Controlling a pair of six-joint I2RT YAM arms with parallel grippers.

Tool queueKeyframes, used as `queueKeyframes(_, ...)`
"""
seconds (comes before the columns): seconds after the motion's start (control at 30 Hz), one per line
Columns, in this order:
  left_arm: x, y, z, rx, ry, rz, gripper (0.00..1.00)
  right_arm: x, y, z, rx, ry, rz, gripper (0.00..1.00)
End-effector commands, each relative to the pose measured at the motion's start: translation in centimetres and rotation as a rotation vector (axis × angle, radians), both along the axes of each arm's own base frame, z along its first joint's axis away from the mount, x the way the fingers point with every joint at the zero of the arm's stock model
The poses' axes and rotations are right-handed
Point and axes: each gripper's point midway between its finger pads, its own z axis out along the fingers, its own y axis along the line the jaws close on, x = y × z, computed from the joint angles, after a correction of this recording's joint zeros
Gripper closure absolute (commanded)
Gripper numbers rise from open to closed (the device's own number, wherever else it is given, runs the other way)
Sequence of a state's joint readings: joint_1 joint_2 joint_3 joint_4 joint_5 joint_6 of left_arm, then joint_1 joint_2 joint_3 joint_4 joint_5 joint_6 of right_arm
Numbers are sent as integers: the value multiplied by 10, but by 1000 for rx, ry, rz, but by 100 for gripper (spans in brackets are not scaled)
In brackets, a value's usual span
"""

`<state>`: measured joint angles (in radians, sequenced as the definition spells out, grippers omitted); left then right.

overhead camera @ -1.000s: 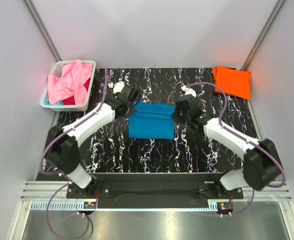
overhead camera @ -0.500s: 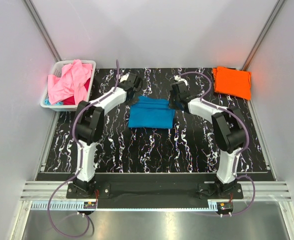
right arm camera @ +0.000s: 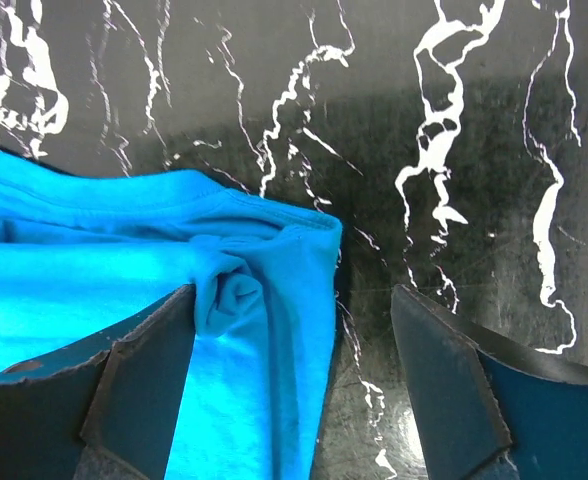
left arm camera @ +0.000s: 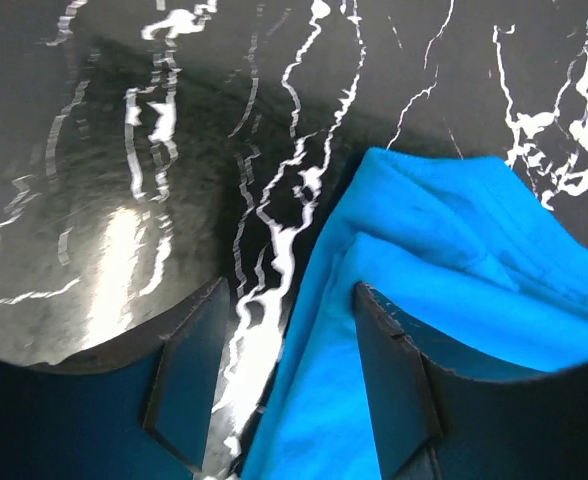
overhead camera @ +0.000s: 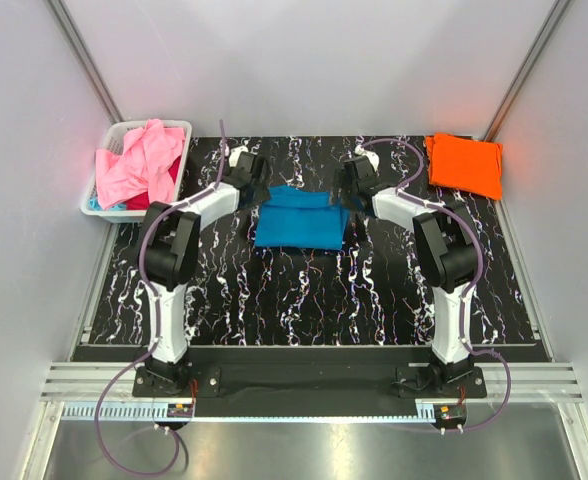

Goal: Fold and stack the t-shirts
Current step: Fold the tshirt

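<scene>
- Since a second ago both arms have stretched out toward the far side of the table, and both claws, then pinched shut on the blue shirt's side edges, have let go.
- The left claw stands partly open. The shirt's left edge lies loose between its fingers, not clamped.
- The right claw gapes wider. The shirt's bunched far right corner sits between its fingers, free of both.
- The blue shirt lies folded to a rough rectangle mid-table, a little farther back than it was, with a claw at each far corner.
- The layers are uneven: the right wrist view shows a small rolled lump at the corner, and the left wrist view shows ridged folds along the edge.
- Handling, as I judge it: light, limp knit that sags and slides on the glossy marbled table. It is not fragile, but the folds will slip apart if only the top layer is taken.
- The best hold looks like a pinch through all layers at two corners or along the hemmed edge, lifted together.
- The orange shirt lies folded at the far right corner, well apart, likely the place to stack.
- The pink shirt and the red shirt are heaped in the basket at far left.
- No brand, label or writing can be read.
</scene>
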<state>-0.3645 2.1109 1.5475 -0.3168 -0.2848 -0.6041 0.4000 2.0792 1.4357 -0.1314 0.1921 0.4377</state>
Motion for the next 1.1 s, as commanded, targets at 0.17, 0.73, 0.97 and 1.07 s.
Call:
queueKeyframes(0.17,12,-18,97,-171,-331,-78,42,18,0,50,36,-133,-33,15)
queueKeyframes(0.73,-25,-51,118,-384,-283,-255,43,-25,38,104,245,-156,172,40)
queueKeyframes(0.97,-47,-54,90,-327,-114,-250,46,-71,54,68,258,4,216,96)
queueKeyframes(1.07,-57,-55,74,-307,-25,-242,47,-82,58,56,267,48,226,99)
